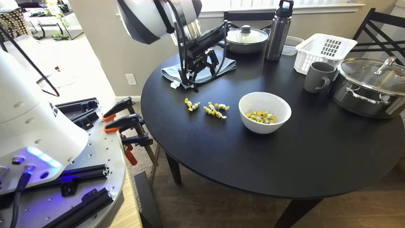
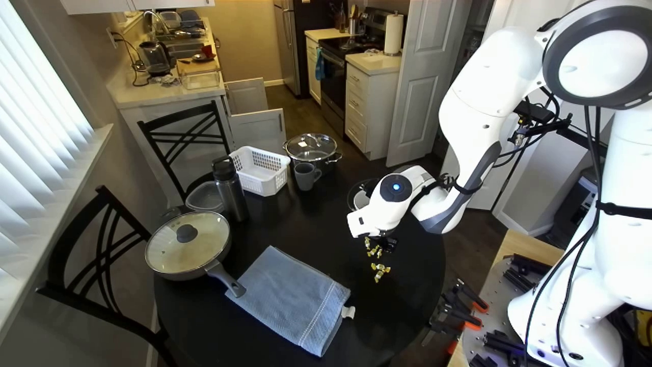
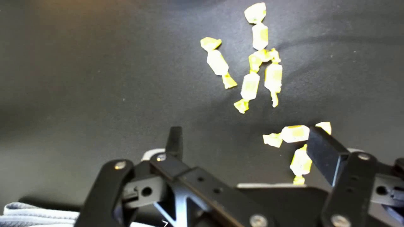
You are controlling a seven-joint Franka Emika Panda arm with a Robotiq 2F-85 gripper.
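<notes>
Wide-Open Gripper Above Six Loose Candies, Pair Nearest One Fingertip

Working left to right across the wrist view, you first meet the folded blue towel [image 3: 38, 216] in the lower corner. Next comes one black fingertip [image 3: 174, 138], standing well apart from its mate. Your gripper [image 3: 245, 130] is spread wide and has hold of nothing.

Beyond the gap, toward the top of that view, a group of four yellow-wrapped candies [image 3: 250, 85] lies on the black table [image 3: 110, 94]. One slants by itself, while three meet at their twisted ends. Their long axes run mostly up and down the view, roughly square to the line joining your fingertips.

Farther right, a pair of candies [image 3: 300, 162] lies by the far fingertip [image 3: 325, 154], nearer than the four. The upper one's long axis runs almost along the fingertip line, and the finger hides part of it (you can't tell whether they touch); the lower one points nearly square to that line.

In an exterior view, the loose candies lie between the towel and the white bowl [image 1: 264, 127], which holds more of them. Right of that stand the gray mug [image 1: 316, 77] and the glass-lidded pot [image 1: 360, 107].
</notes>
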